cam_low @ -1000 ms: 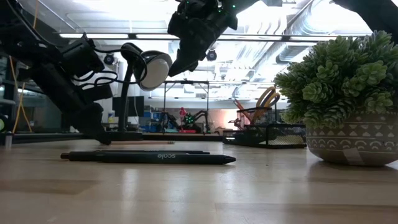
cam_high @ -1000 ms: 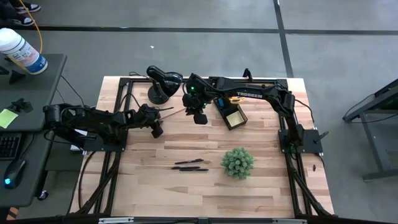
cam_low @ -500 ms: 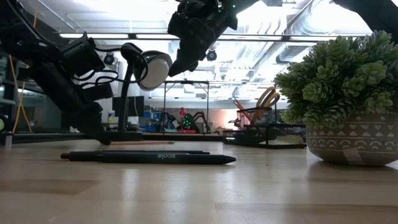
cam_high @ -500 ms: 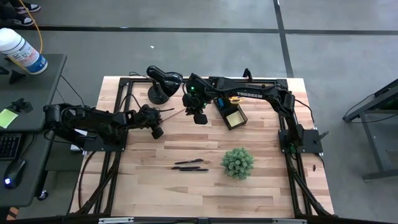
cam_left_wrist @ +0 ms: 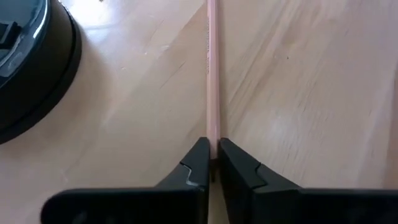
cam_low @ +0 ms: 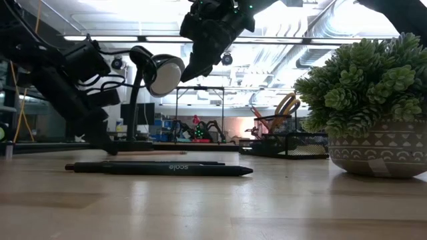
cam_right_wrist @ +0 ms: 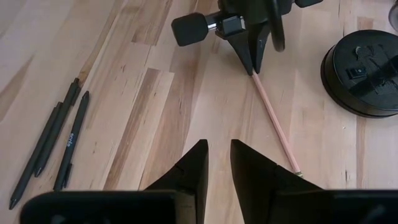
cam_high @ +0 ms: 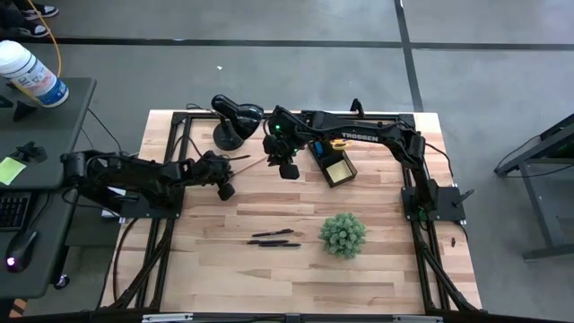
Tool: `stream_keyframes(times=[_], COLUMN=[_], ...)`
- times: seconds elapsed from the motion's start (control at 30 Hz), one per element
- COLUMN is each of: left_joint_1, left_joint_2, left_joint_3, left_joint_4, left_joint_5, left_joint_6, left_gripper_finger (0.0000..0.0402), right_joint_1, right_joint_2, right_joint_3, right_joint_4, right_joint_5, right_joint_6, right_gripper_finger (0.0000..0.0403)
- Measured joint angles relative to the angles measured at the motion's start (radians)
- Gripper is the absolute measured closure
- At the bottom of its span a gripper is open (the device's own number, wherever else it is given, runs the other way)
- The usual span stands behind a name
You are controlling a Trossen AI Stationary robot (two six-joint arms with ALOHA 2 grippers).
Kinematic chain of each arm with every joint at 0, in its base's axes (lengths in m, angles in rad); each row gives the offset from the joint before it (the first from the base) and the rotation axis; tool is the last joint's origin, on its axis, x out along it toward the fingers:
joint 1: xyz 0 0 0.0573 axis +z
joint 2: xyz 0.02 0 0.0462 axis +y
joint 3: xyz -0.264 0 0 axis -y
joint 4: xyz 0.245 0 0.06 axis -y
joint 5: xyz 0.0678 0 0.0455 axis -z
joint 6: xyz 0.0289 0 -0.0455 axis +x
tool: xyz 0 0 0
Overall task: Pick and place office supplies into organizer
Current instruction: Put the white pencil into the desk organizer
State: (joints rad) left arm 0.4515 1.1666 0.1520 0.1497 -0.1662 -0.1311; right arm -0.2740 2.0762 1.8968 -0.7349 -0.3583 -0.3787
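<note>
The left gripper [cam_left_wrist: 213, 163] sits left of centre in the high view, pinched shut on one end of the pencil [cam_left_wrist: 212, 74] — which lies flat on the table [cam_high: 269, 278], running toward the organizer side, past the lamp [cam_high: 230, 124]. The grip is at the very tip, so lifting may let it pivot or slip. The right gripper [cam_right_wrist: 216, 163] hovers above, fingers slightly apart, empty. The organizer [cam_high: 334, 164] waits upper centre-right.

pencil [cam_left_wrist: 212, 81]: thin, bare wood, flat on the surface, far left of centre, one end pinched.
pens [cam_high: 273, 239]: thin, black, lying side by side near centre.
organizer [cam_high: 334, 164]: small black caddy, far side; yellow pad in tray, yellow-handled scissors [cam_low: 287, 104] upright.
</note>
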Motion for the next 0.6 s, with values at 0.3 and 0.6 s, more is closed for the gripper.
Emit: stream_keyframes(times=[0.3, 0.6], left_joint_1=[0.0, 0.0], left_joint_2=[-0.054, -0.108], left_joint_3=[-0.001, 0.001], left_joint_4=[-0.006, 0.009], left_joint_5=[0.027, 0.033], left_joint_6=[0.003, 0.007], left_gripper_finger=[0.0391, 0.04], right_joint_1=[-0.003, -0.003], right_joint_2=[0.0, 0.0], right_joint_3=[0.0, 0.0], right_joint_4=[0.0, 0.0], right_joint_5=[0.008, 0.008], right_joint_6=[-0.006, -0.007], right_gripper_finger=[0.034, 0.0344])
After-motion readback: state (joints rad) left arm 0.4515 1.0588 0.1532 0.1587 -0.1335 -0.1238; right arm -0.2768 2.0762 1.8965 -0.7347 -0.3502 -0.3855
